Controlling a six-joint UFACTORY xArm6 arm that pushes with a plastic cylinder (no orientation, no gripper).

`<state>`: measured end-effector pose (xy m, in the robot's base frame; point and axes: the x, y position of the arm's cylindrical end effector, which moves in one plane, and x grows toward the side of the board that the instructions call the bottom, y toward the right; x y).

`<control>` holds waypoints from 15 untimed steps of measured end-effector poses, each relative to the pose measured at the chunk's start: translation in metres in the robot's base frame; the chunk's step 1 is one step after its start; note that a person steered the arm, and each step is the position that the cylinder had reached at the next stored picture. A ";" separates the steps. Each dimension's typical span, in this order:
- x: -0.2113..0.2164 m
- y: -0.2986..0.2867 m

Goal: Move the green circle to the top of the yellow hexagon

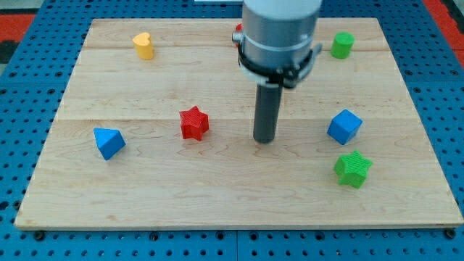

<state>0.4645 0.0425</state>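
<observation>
A wooden counter (217,196) carries scattered blocks. My tip (264,139) rests between the red star (193,122) and blue cube (344,127), well below the green circle (342,45). No pincer shows.

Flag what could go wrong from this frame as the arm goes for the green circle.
1. My tip sits mid-board, well below and left of the green circle, which lies near the board's top edge; a push from below could slide it off.
2. No yellow hexagon is visible; the only yellow block is a yellow heart, so the target may be mistaken.
3. A red block is largely hidden behind the arm and could get knocked.
</observation>
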 end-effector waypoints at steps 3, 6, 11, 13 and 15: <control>-0.108 0.027; -0.116 0.104; -0.204 0.166; -0.210 0.181; -0.192 0.131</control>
<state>0.2728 0.1737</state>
